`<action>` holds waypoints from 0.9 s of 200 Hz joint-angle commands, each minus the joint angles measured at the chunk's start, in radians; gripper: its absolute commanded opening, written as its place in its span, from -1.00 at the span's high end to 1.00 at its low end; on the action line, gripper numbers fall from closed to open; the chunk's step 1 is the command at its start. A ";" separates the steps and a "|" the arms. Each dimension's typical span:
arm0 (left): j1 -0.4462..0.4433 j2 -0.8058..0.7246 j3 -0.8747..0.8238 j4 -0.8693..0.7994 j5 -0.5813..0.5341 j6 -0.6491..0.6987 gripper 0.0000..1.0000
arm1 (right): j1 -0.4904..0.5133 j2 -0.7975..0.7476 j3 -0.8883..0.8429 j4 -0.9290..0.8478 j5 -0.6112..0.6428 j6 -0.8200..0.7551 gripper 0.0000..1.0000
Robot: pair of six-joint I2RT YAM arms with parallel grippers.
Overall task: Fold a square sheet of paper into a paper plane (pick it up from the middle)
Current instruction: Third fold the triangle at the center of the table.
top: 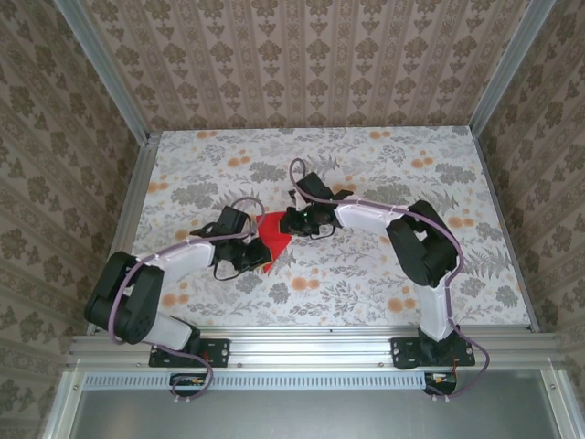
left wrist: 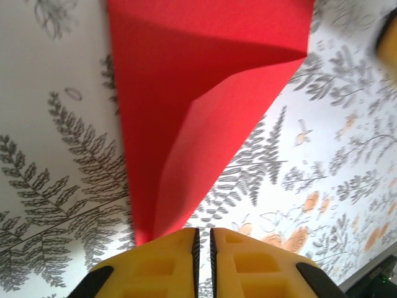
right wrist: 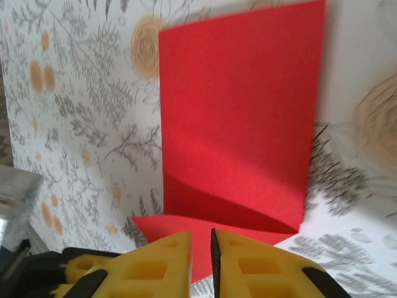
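Now, from the top view: the square sheet of paper (top: 274, 240), already partly folded, lies near the middle of the worktop (top: 366, 293), slightly toward its left edge and well clear of every corner. It sits between your two arms, with the left gripper (top: 251, 254) at its near-left end and the right gripper (top: 294, 220) at its far-right side. Both touch it or are just beside it, so neither arm is clearly nearer. Whether the jaws are open or closed is too small to read here.

In the left wrist view, the paper (left wrist: 198, 93) tapers to a point straight ahead of the left gripper (left wrist: 203, 231). Its long axis runs away from the fingers, and a folded flap is raised along it. The tip slips behind the left finger rather than into the slit. The jaws stand almost together, and you cannot tell whether they pinch anything.

In the right wrist view, you meet the paper (right wrist: 242, 112) broadside, with a straight edge across the right gripper (right wrist: 201, 234) and one layer lifted above another. Red shows through the narrow gap, but you cannot tell whether it is gripped.
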 commanded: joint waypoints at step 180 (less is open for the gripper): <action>0.118 -0.121 -0.029 0.013 -0.093 0.106 -0.28 | -0.009 0.099 0.242 -0.215 0.139 0.032 0.53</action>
